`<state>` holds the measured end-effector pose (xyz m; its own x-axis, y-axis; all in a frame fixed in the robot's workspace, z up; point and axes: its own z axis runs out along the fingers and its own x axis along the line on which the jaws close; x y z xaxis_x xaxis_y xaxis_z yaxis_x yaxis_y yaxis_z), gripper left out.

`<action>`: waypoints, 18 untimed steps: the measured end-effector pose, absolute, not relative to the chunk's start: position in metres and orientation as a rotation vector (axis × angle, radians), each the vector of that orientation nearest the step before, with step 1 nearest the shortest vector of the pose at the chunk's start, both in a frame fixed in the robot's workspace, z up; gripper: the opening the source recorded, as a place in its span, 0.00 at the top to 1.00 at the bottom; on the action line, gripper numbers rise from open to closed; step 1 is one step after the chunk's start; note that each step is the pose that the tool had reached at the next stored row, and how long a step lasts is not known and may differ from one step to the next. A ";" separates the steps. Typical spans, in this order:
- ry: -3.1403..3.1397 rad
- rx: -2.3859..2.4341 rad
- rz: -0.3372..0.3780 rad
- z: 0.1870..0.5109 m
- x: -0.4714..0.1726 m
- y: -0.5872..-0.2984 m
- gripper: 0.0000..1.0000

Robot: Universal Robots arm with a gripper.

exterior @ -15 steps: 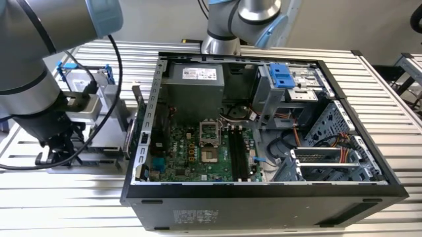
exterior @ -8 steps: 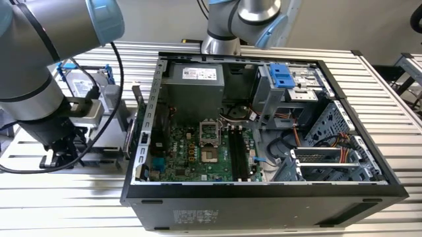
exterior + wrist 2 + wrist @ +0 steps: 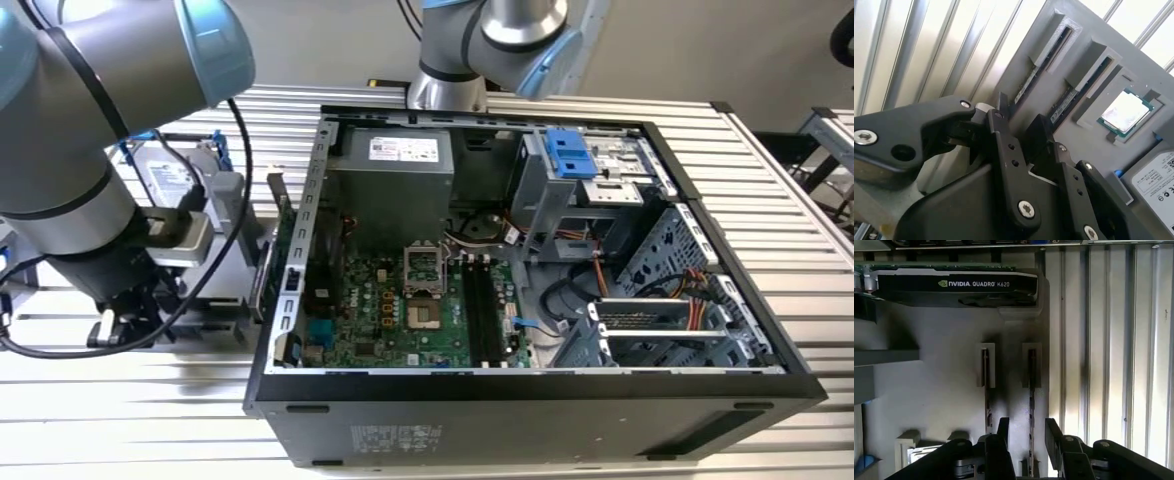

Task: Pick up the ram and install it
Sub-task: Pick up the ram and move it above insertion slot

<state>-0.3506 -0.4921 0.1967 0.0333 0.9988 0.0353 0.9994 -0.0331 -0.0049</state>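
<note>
Exterior view: gripper low beside the computer case, outside it.
First wrist view: jaws open, astride the ram, which stands on edge in the gray holder, in the slot nearest the holder's edge. Not clamped.
Second wrist view: adds a processor seated in the holder.
Judged light, stiff and fragile. Grip the flat faces near the top edge.

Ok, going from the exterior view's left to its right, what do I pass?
Arm's wrist end → motherboard → black memory slots → blue drive bracket → perforated drive cage. The hard drive sits behind the arm and overlaps it, so it is left out.
</note>
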 end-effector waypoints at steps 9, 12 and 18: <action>-2.164 -2.238 -0.034 0.193 -0.351 -0.492 0.00; -2.164 -2.238 -0.034 0.193 -0.351 -0.492 0.00; -2.164 -2.238 -0.034 0.193 -0.351 -0.492 0.00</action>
